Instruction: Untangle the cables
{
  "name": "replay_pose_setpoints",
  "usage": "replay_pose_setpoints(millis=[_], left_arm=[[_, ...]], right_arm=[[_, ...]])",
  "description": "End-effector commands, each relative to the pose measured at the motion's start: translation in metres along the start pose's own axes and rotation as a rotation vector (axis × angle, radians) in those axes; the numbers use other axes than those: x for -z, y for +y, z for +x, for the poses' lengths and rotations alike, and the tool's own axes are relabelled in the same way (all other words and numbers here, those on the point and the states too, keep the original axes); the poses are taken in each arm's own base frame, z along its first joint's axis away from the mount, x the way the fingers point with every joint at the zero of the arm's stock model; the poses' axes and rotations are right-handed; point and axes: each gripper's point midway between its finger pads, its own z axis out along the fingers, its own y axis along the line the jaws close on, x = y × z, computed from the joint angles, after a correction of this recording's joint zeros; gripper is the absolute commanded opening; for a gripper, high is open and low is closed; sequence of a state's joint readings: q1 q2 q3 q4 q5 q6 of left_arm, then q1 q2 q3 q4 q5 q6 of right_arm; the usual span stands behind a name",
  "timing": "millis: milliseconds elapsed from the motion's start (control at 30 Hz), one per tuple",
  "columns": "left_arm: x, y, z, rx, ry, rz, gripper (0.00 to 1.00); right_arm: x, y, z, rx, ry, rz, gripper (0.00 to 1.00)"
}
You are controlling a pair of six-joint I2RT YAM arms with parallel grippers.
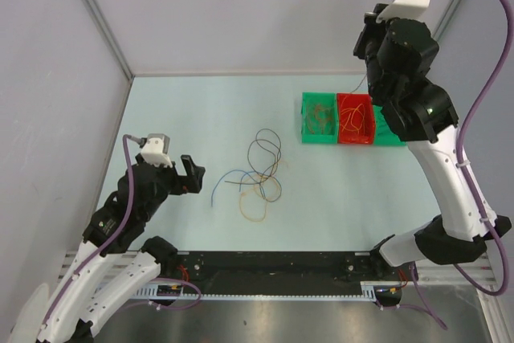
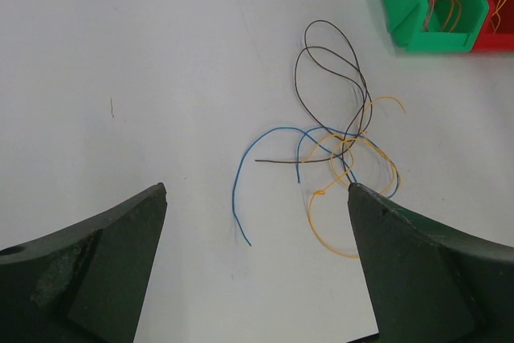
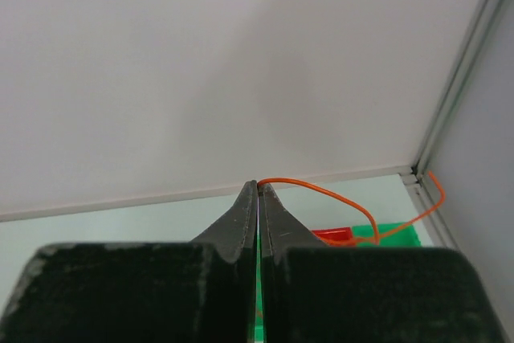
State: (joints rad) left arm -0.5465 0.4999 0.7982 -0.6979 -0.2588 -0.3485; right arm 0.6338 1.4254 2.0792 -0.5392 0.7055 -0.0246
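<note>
The cables lie in a loose tangle (image 1: 261,170) at the middle of the table: dark brown loops (image 2: 329,70), a blue strand (image 2: 239,178) and yellow-orange loops (image 2: 353,198) crossing each other. My left gripper (image 1: 193,176) hovers well above the table, just left of the tangle. It is open (image 2: 257,198), with nothing between its fingers, and the blue strand's free end lies just ahead of it. My right gripper (image 1: 363,42) is raised high over the bins, shut (image 3: 259,185) on one orange cable (image 3: 337,195) that arcs down toward the red bin (image 3: 333,235).
At the back right stand a green bin (image 1: 320,118) and a red bin (image 1: 356,118), each holding thin wires, with another green bin (image 1: 391,136) beside them. Walls close the back and both sides. A black rail (image 1: 273,267) runs along the near edge.
</note>
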Motion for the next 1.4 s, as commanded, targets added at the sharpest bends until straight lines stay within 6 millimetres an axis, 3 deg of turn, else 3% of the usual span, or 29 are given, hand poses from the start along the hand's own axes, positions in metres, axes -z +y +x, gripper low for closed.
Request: replay_pose_setpoints(millis=[0, 400, 833, 933, 1133, 1367], left_arm=[[-0.002, 0.002, -0.007, 0.010, -0.024, -0.014, 1.00], [-0.007, 0.004, -0.004, 0.009, -0.003, -0.032, 1.00], [-0.010, 0.005, -0.003, 0.009, 0.007, -0.040, 1.00], [-0.010, 0.006, -0.003, 0.011, 0.005, -0.042, 1.00], [-0.010, 0.006, -0.004, 0.013, 0.004, -0.043, 1.00], [-0.009, 0.005, -0.004, 0.011, 0.003, -0.036, 1.00]], right_arm=[[-0.021, -0.018, -0.014, -0.085, -0.055, 0.016, 0.00], [-0.088, -0.039, 0.006, -0.150, -0.012, -0.023, 0.00], [-0.138, -0.057, 0.066, -0.104, 0.084, 0.044, 0.00], [-0.145, -0.054, 0.078, -0.115, 0.110, 0.030, 0.00], [-0.150, -0.025, 0.097, -0.127, 0.149, -0.039, 0.00], [-0.146, -0.001, 0.071, -0.076, 0.094, -0.052, 0.00]])
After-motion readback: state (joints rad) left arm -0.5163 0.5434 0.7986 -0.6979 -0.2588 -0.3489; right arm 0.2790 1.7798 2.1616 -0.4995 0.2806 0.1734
